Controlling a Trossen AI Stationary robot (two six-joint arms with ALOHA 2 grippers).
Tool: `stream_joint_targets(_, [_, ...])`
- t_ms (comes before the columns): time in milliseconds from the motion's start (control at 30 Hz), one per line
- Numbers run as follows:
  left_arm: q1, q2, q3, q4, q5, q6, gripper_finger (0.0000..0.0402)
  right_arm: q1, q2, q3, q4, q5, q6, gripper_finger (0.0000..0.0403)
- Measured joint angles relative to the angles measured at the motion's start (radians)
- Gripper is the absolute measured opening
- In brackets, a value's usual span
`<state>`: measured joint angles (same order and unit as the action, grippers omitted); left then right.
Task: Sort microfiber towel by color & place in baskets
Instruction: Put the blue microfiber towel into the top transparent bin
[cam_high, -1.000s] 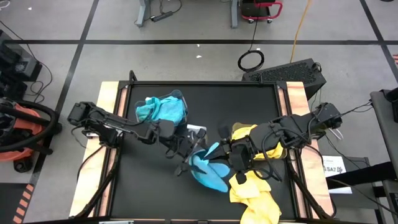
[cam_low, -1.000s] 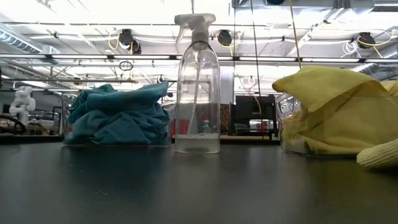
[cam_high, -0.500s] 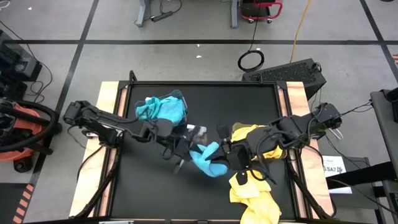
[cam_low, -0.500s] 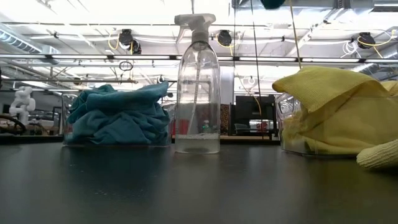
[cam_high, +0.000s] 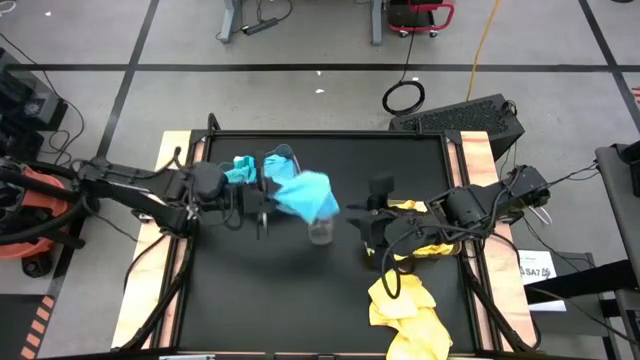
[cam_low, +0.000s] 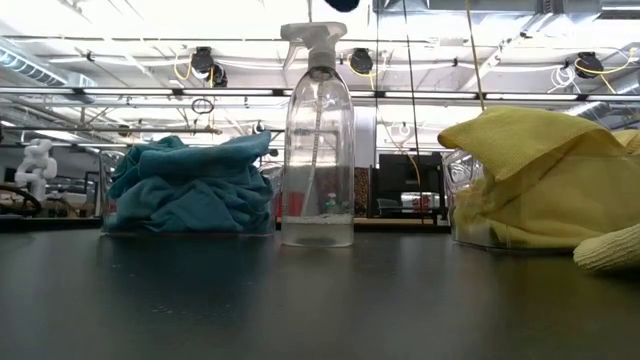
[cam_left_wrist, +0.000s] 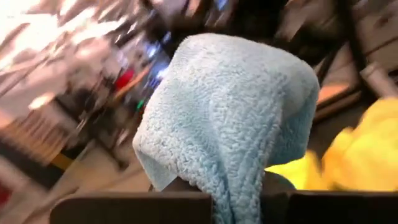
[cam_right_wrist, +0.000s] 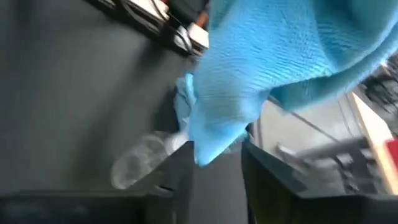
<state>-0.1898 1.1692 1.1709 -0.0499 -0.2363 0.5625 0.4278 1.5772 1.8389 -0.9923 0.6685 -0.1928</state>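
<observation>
Now left pincer (cam_high: 262, 203) grips blue towel (cam_high: 305, 195) beside it.

In view: 2 baskets, blue-filled (cam_low: 188, 225) & yellow-filled (cam_low: 470, 205); 1 spray bottle (cam_low: 318, 140); my 2 grippers, left (cam_high: 262, 203), right (cam_high: 372, 222).

Blue towel (cam_right_wrist: 273, 56) hanging above a clear spray bottle (cam_right_wrist: 140, 163) on the dark table (cam_right_wrist: 68, 106).

The held blue towel (cam_left_wrist: 227, 112) hides the left claw's tips; the room behind is blurred.
</observation>
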Motion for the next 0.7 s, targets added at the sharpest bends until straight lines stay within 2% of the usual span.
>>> stream_joint_targets(167, [0.065,-0.041,0.0,-0.162,-0.118,-0.055,0.0004,0.0,0.0,0.0,-0.056,0.02,0.056,0.019])
stream_joint_targets(333, [0.165,-0.041,0.0,-0.317,-0.17,-0.132,0.0003,0.0,0.0,0.0,-0.107,0.019,0.128,0.024])
stream_joint_targets(467, [0.253,-0.038,-0.003,-0.397,-0.191,-0.183,0.0003,0.005,0.0,0.0,-0.161,0.014,0.196,0.0255])
stream_joint_targets(700, [0.392,-0.037,-0.07,-0.438,-0.192,-0.252,0.0003,0.049,0.0,0.0,-0.251,0.01,0.305,0.0252])
